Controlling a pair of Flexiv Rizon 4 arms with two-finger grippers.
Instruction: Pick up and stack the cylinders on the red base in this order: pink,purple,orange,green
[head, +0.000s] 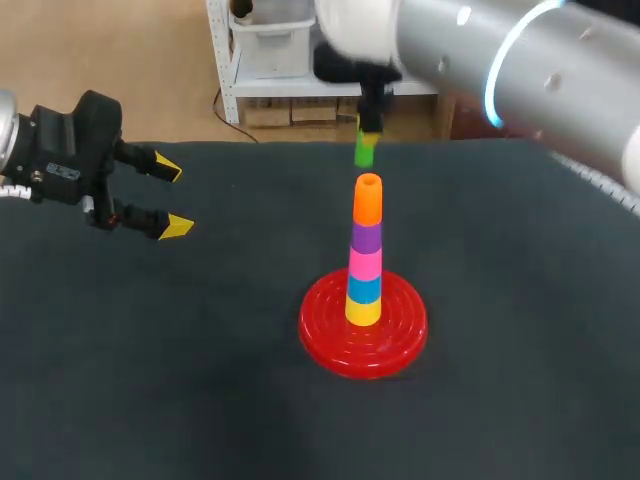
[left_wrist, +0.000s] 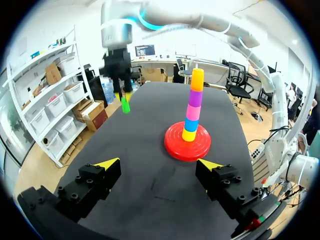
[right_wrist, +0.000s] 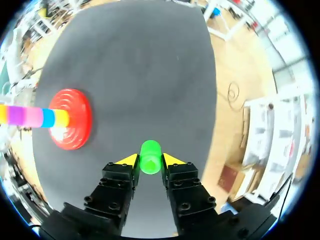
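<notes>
No legible text, seemingly.

The round red base (head: 325, 338) sits flat on the dark tabletop (head: 150, 380). It carries an upright tower: yellow cylinder (head: 363, 311) lowest, then blue (head: 364, 288), pink (head: 365, 263), purple (head: 366, 237) and orange (head: 368, 200) on top. The green cylinder (right_wrist: 150, 156) is off the stack, pinched in the right gripper (right_wrist: 150, 160) jaws, up in the air beyond the tower.

Left claw (head: 170, 197) juts in from the left, jaws spread wide; right arm (head: 520, 70) reaches across from the right, right claw (right_wrist: 150, 161) pointing down, pinching a green cylinder (head: 364, 152)
</notes>
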